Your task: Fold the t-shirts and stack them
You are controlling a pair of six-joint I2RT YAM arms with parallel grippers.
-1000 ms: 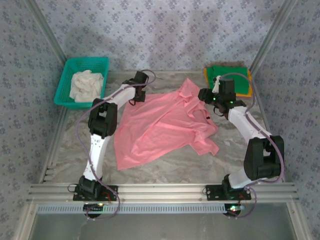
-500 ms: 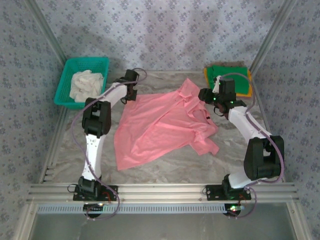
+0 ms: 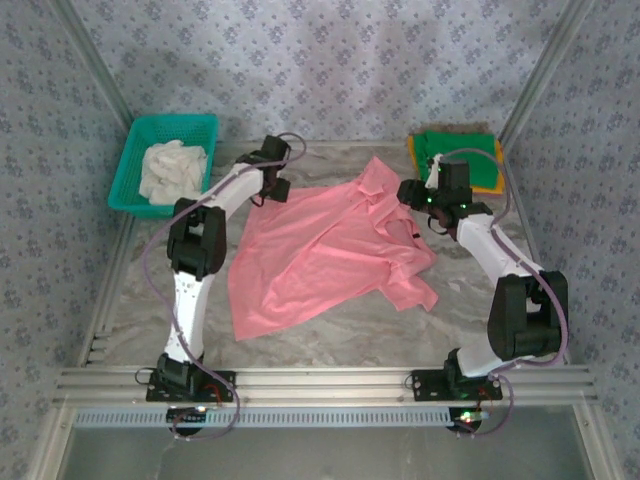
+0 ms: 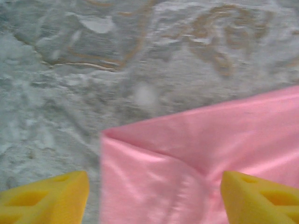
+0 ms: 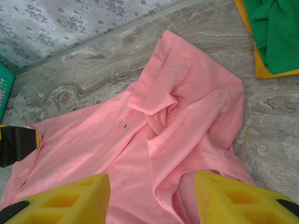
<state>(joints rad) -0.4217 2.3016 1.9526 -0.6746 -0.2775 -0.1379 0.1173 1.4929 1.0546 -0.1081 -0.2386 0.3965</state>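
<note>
The left gripper [image 4: 154, 186] has let go. Its yellow fingers [image 4: 46, 196], closed a second ago, now stand wide apart, and the far left corner of the salmon-pink t-shirt [image 4: 187, 154] lies loose on the marble table [image 4: 140, 56] between them. From above, that arm had swung left half a second ago and has since come back a little to the right, the shirt corner settling with it. The right gripper [image 5: 152, 191] is still about half open and has not moved to either side.
</note>
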